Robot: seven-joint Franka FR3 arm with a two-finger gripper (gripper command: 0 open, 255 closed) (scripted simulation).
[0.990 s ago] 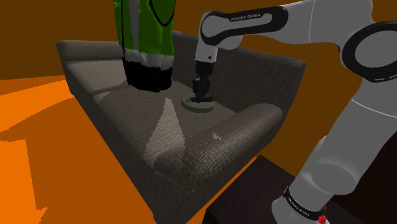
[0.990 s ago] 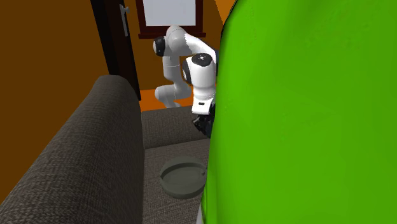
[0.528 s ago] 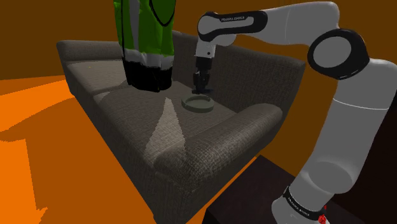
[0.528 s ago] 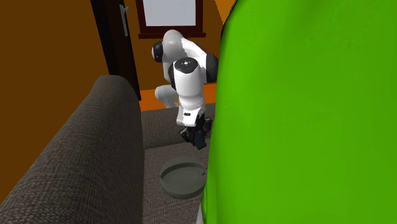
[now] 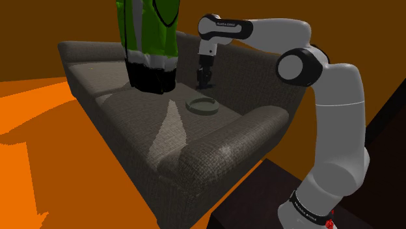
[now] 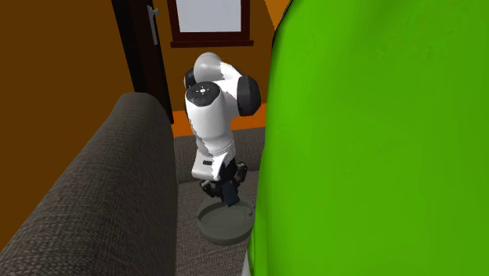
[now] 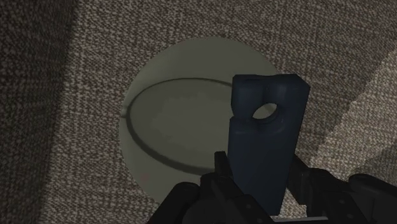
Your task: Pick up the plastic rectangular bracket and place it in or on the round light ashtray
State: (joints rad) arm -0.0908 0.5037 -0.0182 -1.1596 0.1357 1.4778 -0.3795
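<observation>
Bracket (image 7: 259, 159), dark blue and rectangular with a round hole near its far end, is clasped upright between the two black fingers of the gripper (image 7: 259, 173) and hangs in the air above the ashtray (image 7: 178, 127), clear of it. Seen along the gripper, it overlaps one side of the dish and its rim.

A dark grey fabric sofa (image 5: 195, 149) stands on an orange floor (image 5: 39, 143). On its seat stands a tall bright green object (image 5: 146, 32) with a black base; in the second exterior view this green object (image 6: 376, 133) takes up the right half. The white arm (image 5: 325, 84) rises from its dark stand (image 5: 250, 208) and reaches over the sofa's armrest, the gripper (image 5: 204, 79) pointing down. The round, pale grey ashtray (image 5: 202, 106) lies flat on the seat cushion, near the green object's base. From the second exterior view, the gripper (image 6: 226, 192) hangs just over the ashtray (image 6: 223, 227).
</observation>
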